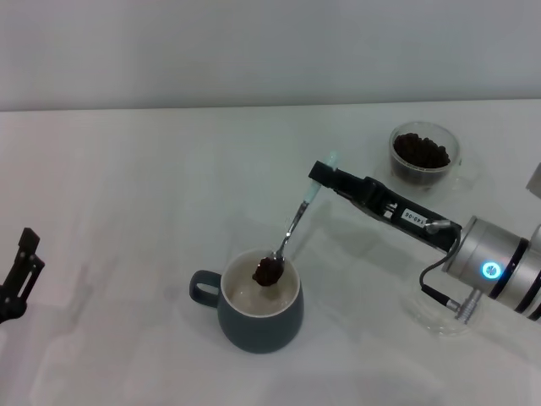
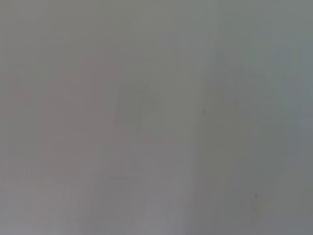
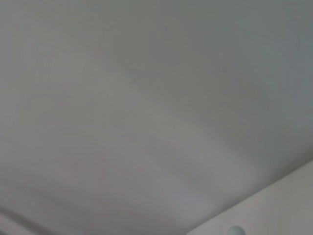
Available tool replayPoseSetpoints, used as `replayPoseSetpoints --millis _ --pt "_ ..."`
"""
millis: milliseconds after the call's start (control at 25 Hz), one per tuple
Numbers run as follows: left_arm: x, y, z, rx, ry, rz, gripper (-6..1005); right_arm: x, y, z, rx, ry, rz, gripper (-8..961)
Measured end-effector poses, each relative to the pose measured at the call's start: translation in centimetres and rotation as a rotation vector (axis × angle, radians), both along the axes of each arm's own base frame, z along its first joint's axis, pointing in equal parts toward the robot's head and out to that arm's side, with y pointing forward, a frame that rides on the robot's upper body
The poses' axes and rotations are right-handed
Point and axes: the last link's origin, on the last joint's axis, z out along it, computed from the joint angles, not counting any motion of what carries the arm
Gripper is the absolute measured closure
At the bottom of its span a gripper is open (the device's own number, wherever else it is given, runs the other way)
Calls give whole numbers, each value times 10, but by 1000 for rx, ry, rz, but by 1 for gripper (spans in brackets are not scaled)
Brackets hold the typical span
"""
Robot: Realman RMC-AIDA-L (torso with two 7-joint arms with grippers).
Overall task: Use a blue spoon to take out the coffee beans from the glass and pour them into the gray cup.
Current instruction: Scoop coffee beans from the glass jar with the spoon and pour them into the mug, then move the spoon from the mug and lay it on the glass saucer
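My right gripper point(image 1: 319, 180) is shut on the pale-blue handle of the blue spoon point(image 1: 295, 222). The spoon slants down to the left. Its bowl holds a heap of coffee beans point(image 1: 268, 271) just over the open mouth of the gray cup point(image 1: 259, 302). The gray cup stands at the front centre, handle to the left. The glass point(image 1: 425, 156) with dark beans stands at the back right, beyond the right arm. My left gripper point(image 1: 19, 275) is parked at the far left edge. The tip of the spoon handle point(image 3: 235, 230) shows in the right wrist view.
A flat clear glass saucer point(image 1: 446, 317) lies under the right arm's wrist at the front right. The white table point(image 1: 135, 194) spreads all around. The left wrist view shows only blank wall.
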Motion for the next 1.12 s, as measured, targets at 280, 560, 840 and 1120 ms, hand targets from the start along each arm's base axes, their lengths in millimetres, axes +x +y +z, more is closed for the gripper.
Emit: replayPoseSetpoints --millis 280,560,840,1120 --pt "0 1 0 2 2 -2 197 -8 -3 3 108 -87 139 797" --pt "0 1 1 5 1 -1 198 -17 -9 5 244 -196 318 797" --pt "0 2 1 3 5 -1 198 -10 -11 19 310 -175 314 796" --pt "0 1 0 -1 -2 4 197 41 -21 75 350 -67 124 796"
